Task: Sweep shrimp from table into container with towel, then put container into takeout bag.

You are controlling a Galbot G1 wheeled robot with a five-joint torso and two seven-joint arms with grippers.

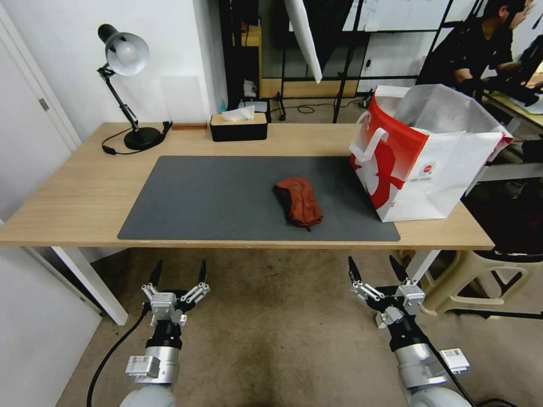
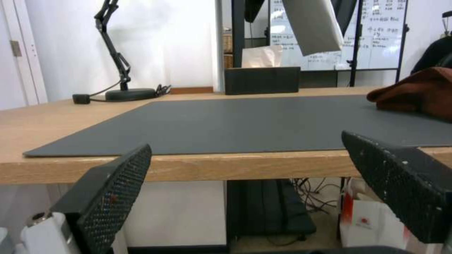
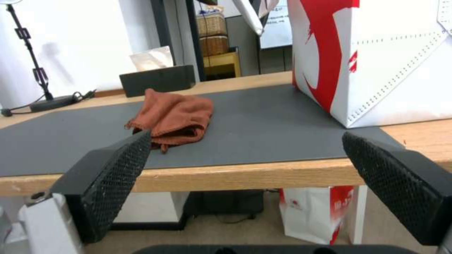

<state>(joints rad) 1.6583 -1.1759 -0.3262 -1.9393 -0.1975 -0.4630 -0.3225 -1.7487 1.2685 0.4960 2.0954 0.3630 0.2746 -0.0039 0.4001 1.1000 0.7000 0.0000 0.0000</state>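
- Towel (image 1: 298,200) lies crumpled and alone on the dark mat (image 1: 226,198) of the table (image 1: 73,192), just beside the takeout bag (image 1: 421,164), which stands upright at the robot's right end.
- No shrimp and no container can be seen on the tabletop, so the sweeping looks done; whether the container sits inside the bag cannot be told.
- Left gripper (image 1: 178,274) and right gripper (image 1: 378,270) hang below the near table edge, both spread wide and holding nothing.

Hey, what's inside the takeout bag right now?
The takeout bag stands open on the table, but only its pale inner walls show. Its bottom is hidden, so any contents cannot be seen.
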